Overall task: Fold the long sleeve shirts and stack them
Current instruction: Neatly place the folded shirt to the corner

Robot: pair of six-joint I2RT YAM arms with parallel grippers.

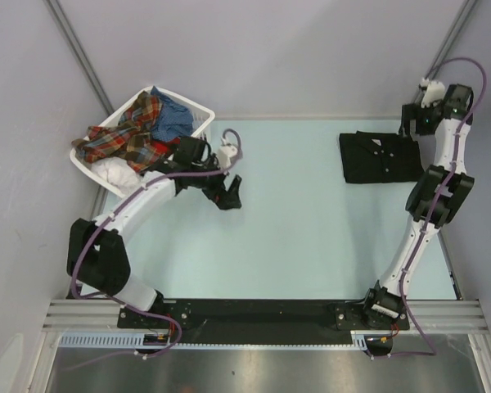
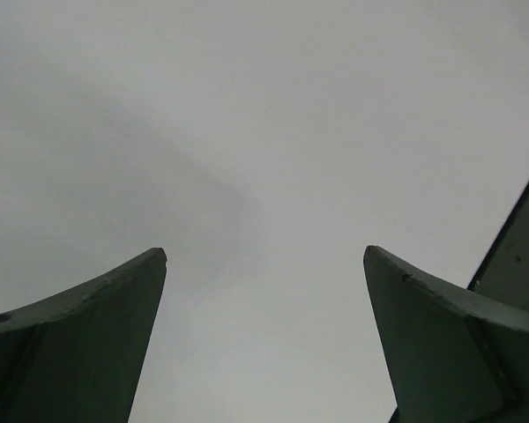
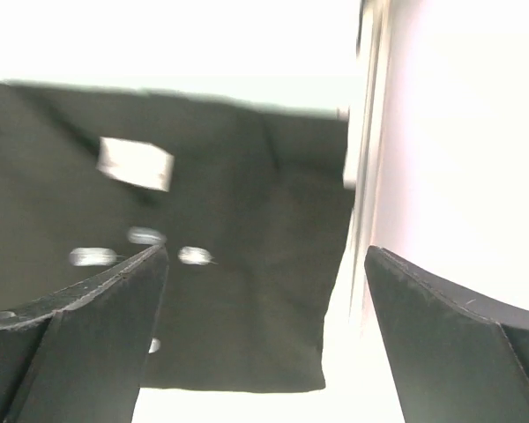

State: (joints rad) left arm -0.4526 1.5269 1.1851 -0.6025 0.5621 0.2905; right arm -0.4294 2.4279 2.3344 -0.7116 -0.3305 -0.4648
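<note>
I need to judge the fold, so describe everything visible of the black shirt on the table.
The black shirt lies folded into a flat, roughly rectangular packet on the pale table, at its far right side. It looks like soft, matte dark cloth, with a white label and small pale buttons facing up. Its edges are fairly even and nothing lies on it. The right gripper hangs by its far right corner, jaws apart and empty; it does not touch the cloth.
</note>
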